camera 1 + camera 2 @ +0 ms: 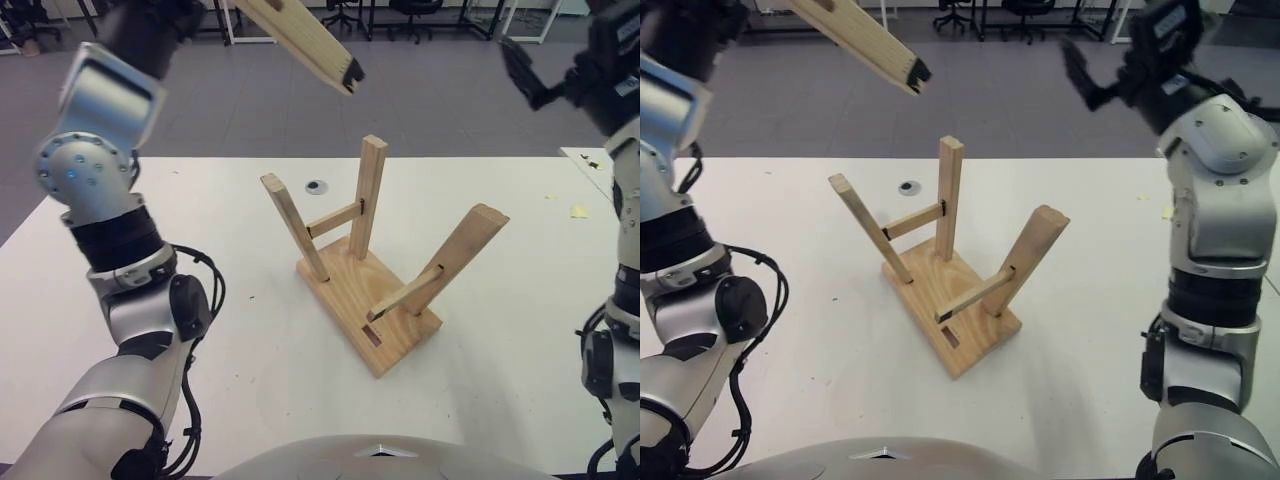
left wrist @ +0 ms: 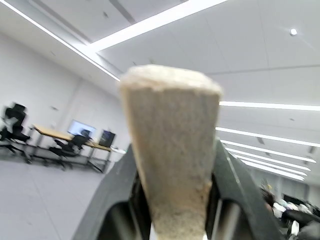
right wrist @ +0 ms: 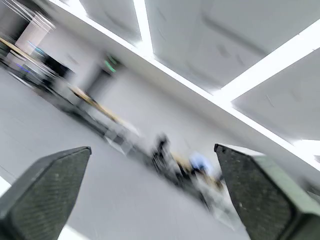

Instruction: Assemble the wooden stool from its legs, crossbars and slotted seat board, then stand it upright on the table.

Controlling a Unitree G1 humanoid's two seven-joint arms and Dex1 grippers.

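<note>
The left fingers [image 2: 112,202] clamp a loose leg [image 1: 303,42] raised well clear of the upturned stool [image 1: 405,335]; right fingers [image 3: 50,192] spread wide, empty.

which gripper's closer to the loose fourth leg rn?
Left. The left gripper is shut on the loose leg, holding it raised in the air. The right gripper is open and empty, raised off to the right, well apart from the leg.
</note>
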